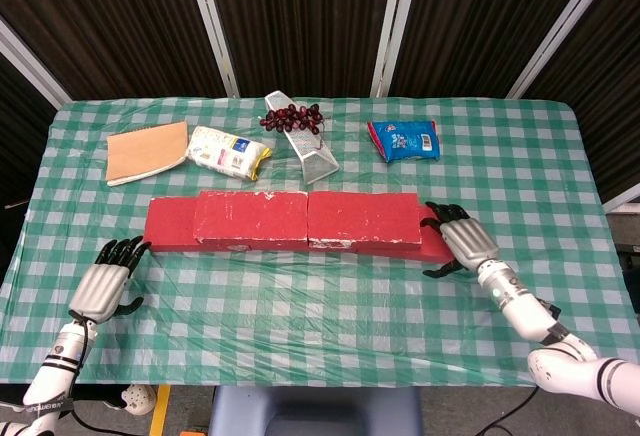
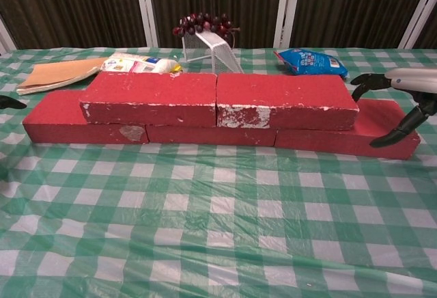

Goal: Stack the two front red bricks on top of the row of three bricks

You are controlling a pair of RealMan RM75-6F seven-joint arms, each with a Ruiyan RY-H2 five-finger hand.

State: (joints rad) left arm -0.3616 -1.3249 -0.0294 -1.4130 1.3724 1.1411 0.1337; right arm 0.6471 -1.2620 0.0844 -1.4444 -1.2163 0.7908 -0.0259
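Two bricks stacked, my hands at either end

My left hand (image 1: 103,285) rests open nearest; my right hand (image 1: 462,241), fingers spread, seems to touch the right end of the right top brick; grapes (image 1: 291,117) beyond.

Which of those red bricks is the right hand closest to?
The top brick on the right; the right hand sits at its outer end, while the other top brick lies further left.
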